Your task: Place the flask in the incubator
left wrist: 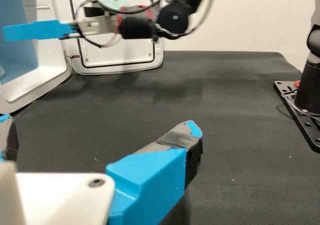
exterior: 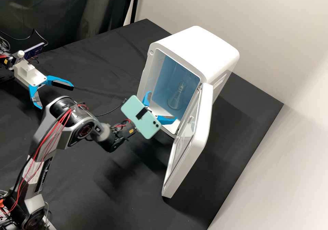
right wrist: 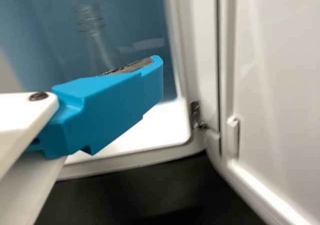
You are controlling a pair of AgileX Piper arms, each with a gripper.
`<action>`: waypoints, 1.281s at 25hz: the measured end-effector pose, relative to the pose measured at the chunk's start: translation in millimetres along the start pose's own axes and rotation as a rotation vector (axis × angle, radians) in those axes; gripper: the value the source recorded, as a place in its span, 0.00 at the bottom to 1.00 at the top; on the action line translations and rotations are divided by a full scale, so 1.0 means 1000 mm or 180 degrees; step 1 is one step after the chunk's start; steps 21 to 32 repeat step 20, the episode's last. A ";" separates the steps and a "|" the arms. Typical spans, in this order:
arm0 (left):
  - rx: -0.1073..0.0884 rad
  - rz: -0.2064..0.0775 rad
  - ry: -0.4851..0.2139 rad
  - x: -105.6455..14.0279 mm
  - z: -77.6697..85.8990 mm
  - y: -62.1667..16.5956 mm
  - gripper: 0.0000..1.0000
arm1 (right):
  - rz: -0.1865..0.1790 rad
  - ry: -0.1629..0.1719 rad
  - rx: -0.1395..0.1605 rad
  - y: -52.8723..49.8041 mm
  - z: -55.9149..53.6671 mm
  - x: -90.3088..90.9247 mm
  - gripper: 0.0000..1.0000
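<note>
Jaws spread, flask [exterior: 177,97] inside incubator [exterior: 205,51] (upright)

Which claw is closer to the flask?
The right claw, at the open incubator, just in front of the flask. The left claw hangs far away over the bench.

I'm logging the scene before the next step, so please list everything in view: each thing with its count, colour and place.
incubator: one, white with a blue inside, on the bench's far right part
door: one, white, swung open at the incubator's front
flask: one, clear, upright inside the incubator
bench: one, black, under everything
curtain: one, black, behind the bench
phone: one, mint green, clipped at the right arm's wrist
left gripper: one, white with blue fingers, open, above the bench's left side
right gripper: one, white with blue fingers, open, at the incubator's opening
</note>
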 end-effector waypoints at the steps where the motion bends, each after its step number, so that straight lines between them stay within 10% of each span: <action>1: -0.0004 0.0004 0.0004 0.000 0.000 0.0001 1.00 | -0.0002 0.0065 -0.0011 -0.003 -0.003 -0.008 1.00; 12: 0.0030 0.0105 0.0129 -0.004 -0.004 0.0052 1.00 | -0.0070 0.0134 0.0170 -0.002 -0.016 -0.081 1.00; 17: -0.0006 0.0252 0.0287 -0.011 -0.009 0.0133 1.00 | -0.0068 0.0137 0.0178 -0.001 -0.017 -0.083 1.00; 20: -0.0189 0.0494 0.0336 -0.018 -0.008 0.0254 1.00 | -0.0068 0.0137 0.0178 -0.001 -0.017 -0.083 1.00; 32: -0.0189 0.0494 0.0336 -0.018 -0.008 0.0254 1.00 | -0.0068 0.0137 0.0178 -0.001 -0.017 -0.083 1.00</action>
